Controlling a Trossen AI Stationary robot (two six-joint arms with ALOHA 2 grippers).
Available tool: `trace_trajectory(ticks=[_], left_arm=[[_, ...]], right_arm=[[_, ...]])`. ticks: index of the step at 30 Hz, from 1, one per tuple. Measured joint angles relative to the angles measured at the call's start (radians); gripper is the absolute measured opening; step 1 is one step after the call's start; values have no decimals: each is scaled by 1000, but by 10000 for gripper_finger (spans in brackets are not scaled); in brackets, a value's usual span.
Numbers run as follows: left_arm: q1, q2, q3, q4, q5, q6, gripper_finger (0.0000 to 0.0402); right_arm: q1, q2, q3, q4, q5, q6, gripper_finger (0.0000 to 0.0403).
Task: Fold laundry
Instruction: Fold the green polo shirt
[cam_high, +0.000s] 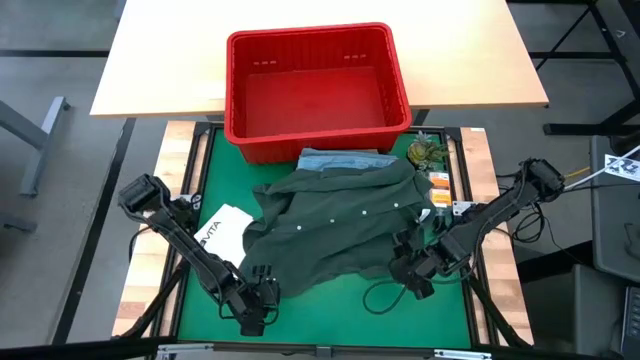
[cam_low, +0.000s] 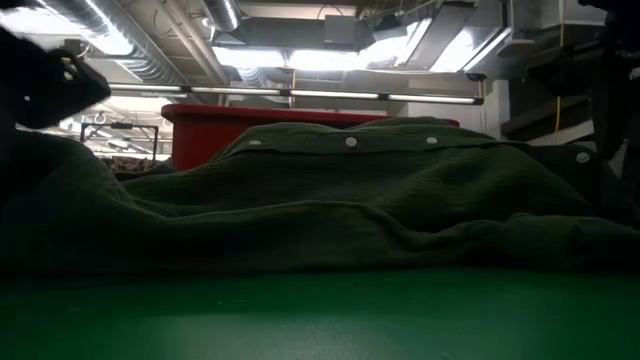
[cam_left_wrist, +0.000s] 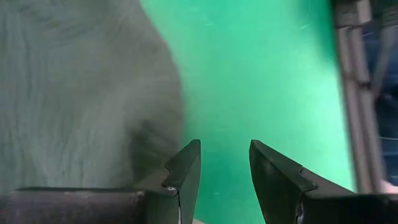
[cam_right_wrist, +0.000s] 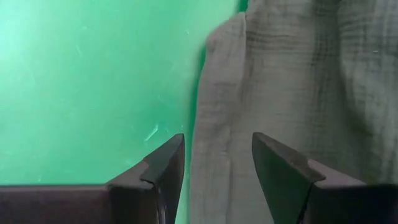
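Observation:
A dark green-grey buttoned shirt (cam_high: 330, 225) lies crumpled on the green mat (cam_high: 330, 310), filling the low view (cam_low: 330, 200). Its far edge overlaps a light blue piece (cam_high: 345, 158) by the basket. My left gripper (cam_high: 258, 303) stands open over bare mat just off the shirt's near left edge (cam_left_wrist: 81, 93), its fingers (cam_left_wrist: 186, 168) beside the cloth. My right gripper (cam_high: 412, 272) is open above the shirt's near right edge, and a folded hem (cam_right_wrist: 217, 112) runs between its fingers in the wrist view.
A red plastic basket (cam_high: 300, 145) stands at the far edge, overlapping the wooden table behind. A white tote bag (cam_high: 222, 232) lies at the left, partly under the shirt. Small items (cam_high: 438, 182) sit at the right rim, and a black cable (cam_high: 385, 295) loops on the near mat.

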Motion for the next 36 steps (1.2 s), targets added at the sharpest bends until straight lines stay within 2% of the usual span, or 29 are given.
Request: trace_trajectory(ticks=[13,28,36], left_arm=[[47,38,0,-58,-79,0,131],[65,77,1,-106,-31,0,131],[65,93,4,-104,-16,0,131]], right_arm=[[0,15,0,-1,0,-2,189],[7,15,0,78,-12,-40,189],[22,91,1,67,-7,-42,189]])
